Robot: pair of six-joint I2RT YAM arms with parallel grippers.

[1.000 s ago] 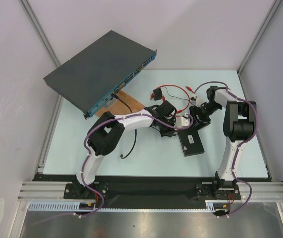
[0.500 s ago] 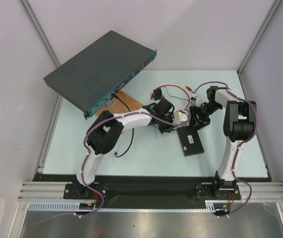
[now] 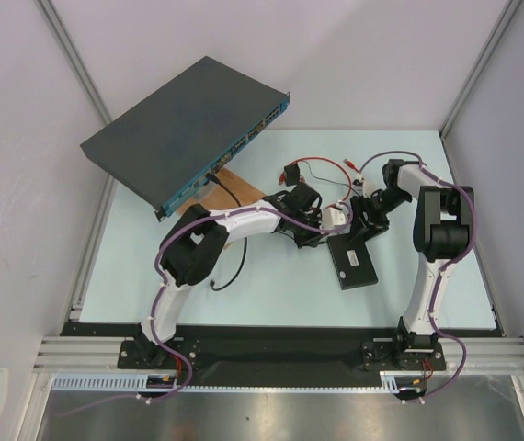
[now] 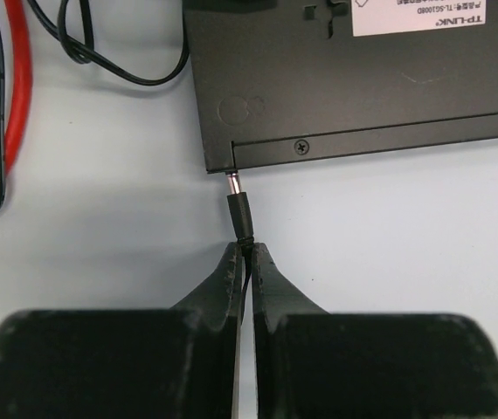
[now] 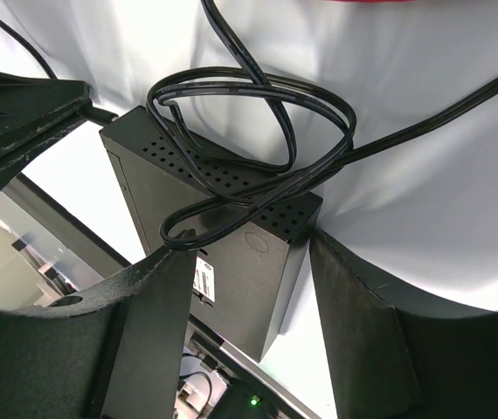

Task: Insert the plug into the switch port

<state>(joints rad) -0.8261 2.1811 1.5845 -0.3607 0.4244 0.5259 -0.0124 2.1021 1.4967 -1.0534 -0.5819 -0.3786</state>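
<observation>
Pale table (image 4: 100,218): left gripper (image 4: 247,255) holds plug (image 4: 240,212) against switch (image 4: 336,96).

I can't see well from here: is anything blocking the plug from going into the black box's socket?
Nothing visible does. The left gripper holds the plug, its metal tip right at the switch box edge near a corner, only bare table around it. The socket itself isn't visible.

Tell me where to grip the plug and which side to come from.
Pinch the plug by the rear of its black sleeve, coming from the cable end, away from the switch box. Its metal tip points at the box's edge and must stay bare. The left claw is shut there.
</observation>
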